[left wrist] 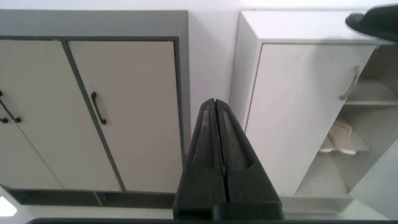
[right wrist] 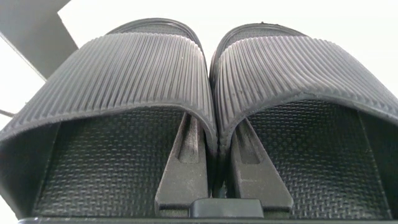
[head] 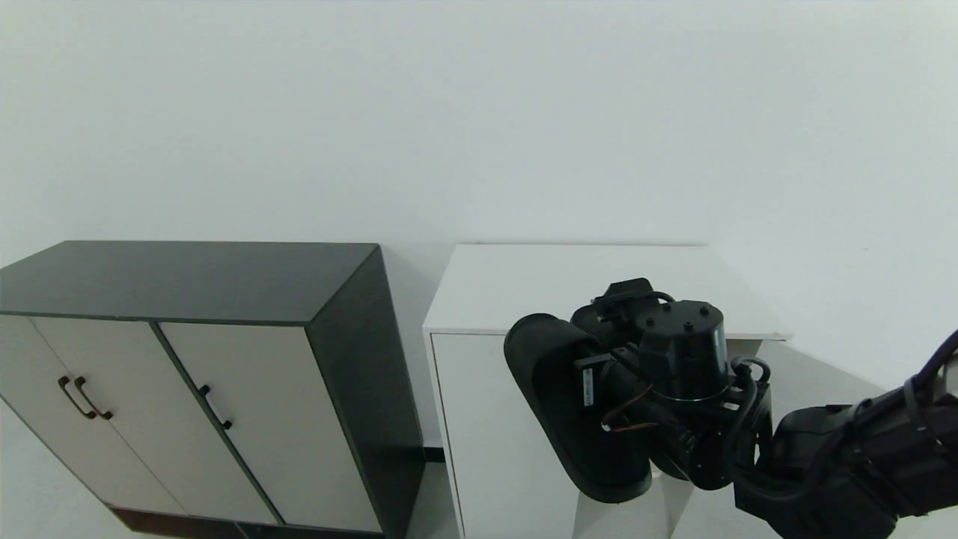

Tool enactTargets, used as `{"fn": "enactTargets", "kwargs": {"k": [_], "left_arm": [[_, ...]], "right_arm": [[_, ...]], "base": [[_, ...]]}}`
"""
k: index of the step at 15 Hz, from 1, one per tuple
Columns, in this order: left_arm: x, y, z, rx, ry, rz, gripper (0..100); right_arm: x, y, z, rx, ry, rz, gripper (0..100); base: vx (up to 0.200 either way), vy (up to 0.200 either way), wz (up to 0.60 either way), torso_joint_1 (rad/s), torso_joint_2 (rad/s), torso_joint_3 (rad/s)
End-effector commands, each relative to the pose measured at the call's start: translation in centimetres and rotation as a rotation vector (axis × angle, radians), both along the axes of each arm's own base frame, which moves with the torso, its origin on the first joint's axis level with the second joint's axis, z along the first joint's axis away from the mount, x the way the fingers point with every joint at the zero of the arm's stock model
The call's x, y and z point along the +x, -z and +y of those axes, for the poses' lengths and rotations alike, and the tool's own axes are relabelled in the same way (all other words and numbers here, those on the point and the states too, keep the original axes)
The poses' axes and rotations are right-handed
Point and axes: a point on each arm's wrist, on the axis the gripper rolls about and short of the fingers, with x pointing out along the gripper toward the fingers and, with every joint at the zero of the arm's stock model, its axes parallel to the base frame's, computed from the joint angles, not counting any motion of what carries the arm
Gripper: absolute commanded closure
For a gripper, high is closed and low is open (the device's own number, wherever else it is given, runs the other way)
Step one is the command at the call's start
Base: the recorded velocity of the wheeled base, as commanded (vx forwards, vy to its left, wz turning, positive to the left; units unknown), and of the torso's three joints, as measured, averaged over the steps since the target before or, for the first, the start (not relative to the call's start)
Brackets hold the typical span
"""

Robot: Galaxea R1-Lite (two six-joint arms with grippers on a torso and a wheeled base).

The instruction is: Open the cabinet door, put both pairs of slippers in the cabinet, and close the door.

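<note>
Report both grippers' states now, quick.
Left gripper: closed, empty.
Right gripper: closed on the pair of black slippers.

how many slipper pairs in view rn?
2. The black pair is clamped in the right end effector. The light pair lies inside the open white cabinet. Others may be hidden deeper inside.

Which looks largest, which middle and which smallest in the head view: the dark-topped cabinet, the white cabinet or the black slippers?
1. dark-topped cabinet
2. white cabinet, partly hidden, so only narrowly second
3. black slippers, smallest even though nearest the camera
</note>
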Motion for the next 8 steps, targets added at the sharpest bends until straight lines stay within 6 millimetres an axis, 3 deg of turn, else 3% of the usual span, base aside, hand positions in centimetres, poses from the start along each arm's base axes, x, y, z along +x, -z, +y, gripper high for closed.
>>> {"fn": "enactTargets", "kwargs": {"k": [1, 8], "left_arm": [[0.0, 0.0, 0.0, 0.0, 0.0, 0.001, 100], [0.0, 0.0, 0.0, 0.0, 0.0, 0.0, 100]], "right_arm": [[0.0, 0.0, 0.0, -0.002, 0.0, 0.001, 100], [-1.2, -0.7, -0.2, 0.009, -0.023, -0.009, 100]], "base": [[0.0, -0.2, 0.0, -0.002, 0.0, -0.002], [0.0, -0.2, 0.0, 0.004, 0.0, 0.0]]}}
